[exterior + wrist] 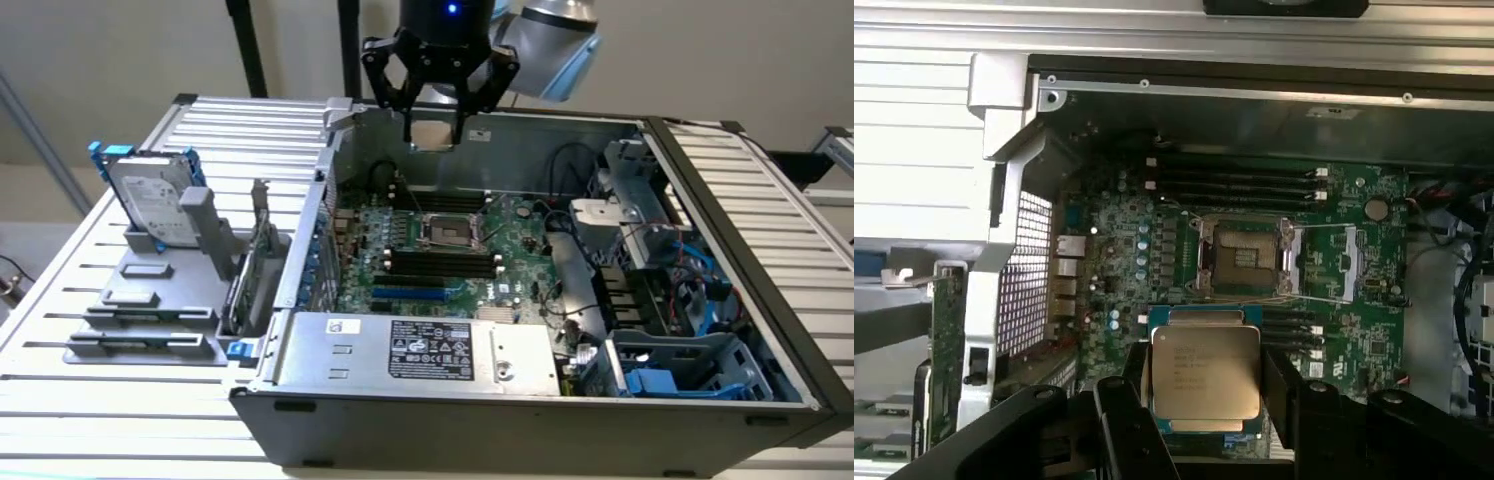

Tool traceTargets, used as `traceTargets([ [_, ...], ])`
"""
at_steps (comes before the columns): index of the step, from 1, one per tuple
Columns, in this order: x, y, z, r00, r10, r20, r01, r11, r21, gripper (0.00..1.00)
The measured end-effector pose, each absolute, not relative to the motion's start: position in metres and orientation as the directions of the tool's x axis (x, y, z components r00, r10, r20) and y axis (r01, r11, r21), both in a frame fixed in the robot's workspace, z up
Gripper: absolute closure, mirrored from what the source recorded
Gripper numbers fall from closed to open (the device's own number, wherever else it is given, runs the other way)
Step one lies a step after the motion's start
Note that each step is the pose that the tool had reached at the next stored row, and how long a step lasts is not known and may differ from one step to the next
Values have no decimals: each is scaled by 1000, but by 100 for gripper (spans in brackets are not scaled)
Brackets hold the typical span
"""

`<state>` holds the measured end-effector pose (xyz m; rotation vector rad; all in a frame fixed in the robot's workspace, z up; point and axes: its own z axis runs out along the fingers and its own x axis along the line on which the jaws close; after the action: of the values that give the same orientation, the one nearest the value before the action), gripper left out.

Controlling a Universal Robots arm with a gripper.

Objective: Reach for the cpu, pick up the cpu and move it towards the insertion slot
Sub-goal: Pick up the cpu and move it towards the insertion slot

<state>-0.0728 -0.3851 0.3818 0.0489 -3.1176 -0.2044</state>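
The cpu point(1206, 378) sits clamped between the black fingers point(1122, 420) of the tool point(438, 132), silvery face toward the wrist camera, held in the air above the open computer case point(747, 330). The insertion slot point(1246, 258) lies on the green motherboard point(521, 250) below, apart from the chip.

Exterior view looks down from front; wrist view overhead, sharing motherboard point(441, 240).
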Motion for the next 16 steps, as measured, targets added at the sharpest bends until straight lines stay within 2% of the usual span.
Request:
traceTargets([
  [5, -58, -373, 377, -999, -31, 15, -29, 992, 125, 45],
  [16, -41, -370, 365, -1000, 13, 15, 15, 993, 118, 45],
])
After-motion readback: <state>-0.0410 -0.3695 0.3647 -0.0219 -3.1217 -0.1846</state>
